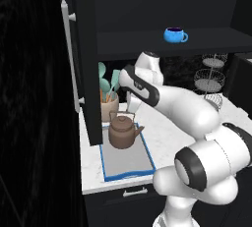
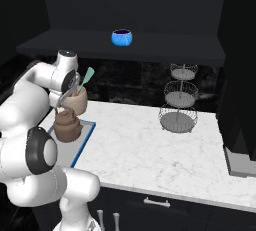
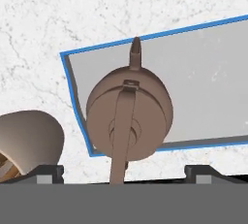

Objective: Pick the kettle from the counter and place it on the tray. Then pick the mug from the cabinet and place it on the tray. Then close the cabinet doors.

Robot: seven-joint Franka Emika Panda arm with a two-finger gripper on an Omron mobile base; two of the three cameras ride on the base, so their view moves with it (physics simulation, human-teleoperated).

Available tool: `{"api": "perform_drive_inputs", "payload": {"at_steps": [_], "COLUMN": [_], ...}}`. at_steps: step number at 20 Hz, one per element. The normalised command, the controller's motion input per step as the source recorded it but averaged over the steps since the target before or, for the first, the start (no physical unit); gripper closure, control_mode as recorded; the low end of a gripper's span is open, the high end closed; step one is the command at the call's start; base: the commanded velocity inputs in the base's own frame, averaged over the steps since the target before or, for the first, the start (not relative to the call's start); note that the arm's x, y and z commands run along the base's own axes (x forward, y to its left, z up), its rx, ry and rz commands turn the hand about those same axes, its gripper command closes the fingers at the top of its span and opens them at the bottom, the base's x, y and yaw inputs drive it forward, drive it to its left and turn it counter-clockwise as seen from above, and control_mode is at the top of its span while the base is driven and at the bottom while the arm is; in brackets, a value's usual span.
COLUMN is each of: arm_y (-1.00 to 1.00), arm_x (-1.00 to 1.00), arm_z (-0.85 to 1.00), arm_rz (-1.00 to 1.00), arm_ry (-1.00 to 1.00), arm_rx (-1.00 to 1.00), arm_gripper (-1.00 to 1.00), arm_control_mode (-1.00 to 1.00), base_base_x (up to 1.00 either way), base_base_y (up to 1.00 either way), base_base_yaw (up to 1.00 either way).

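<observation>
Kettle [image 3: 128, 116] down on the tray [image 3: 208, 92], near its back corner by the utensil pot [image 3: 26, 138]. Gripper [image 3: 123, 172] wide open just above, holding nothing. First step looks done. Next: up to the cabinet shelf [image 1: 147, 42] for the blue mug [image 1: 174, 35].

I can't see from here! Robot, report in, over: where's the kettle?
End effector open, above kettle. Kettle on tray. Mug waiting on cabinet shelf. Utensil pot close by.

Black backsplash [image 2: 130, 82], dark kitchen, tiered wire basket stand [image 2: 179, 100]
</observation>
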Motion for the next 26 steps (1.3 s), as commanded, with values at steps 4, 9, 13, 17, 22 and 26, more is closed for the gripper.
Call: {"api": "perform_drive_inputs", "payload": {"at_steps": [4,9,13,17,22,26], "arm_y": [0.0,0.0,-0.11,-0.25,-0.46,-0.54], "arm_x": [-0.01,-0.43,-0.4,-0.22,-0.73,-0.51], "arm_z": [0.16,0.05,0.0,-0.09,-0.02,0.2], "arm_rz": [-0.01,0.0,-0.01,0.0,0.0,0.0], "arm_ry": [-0.16,-0.22,-0.1,-0.01,-0.09,-0.06], "arm_rx": [0.0,0.0,0.0,0.0,0.0,-0.02], "arm_gripper": [-1.0,-1.0,-1.0,-1.0,-1.0,-1.0], "arm_control_mode": [-1.0,-1.0,-1.0,-1.0,-1.0,-1.0], "base_base_x": [0.0,0.0,0.0,0.0,0.0,0.0], "base_base_y": [0.0,0.0,0.0,0.0,0.0,0.0], "base_base_yaw": [0.0,0.0,0.0,0.0,0.0,0.0]}}
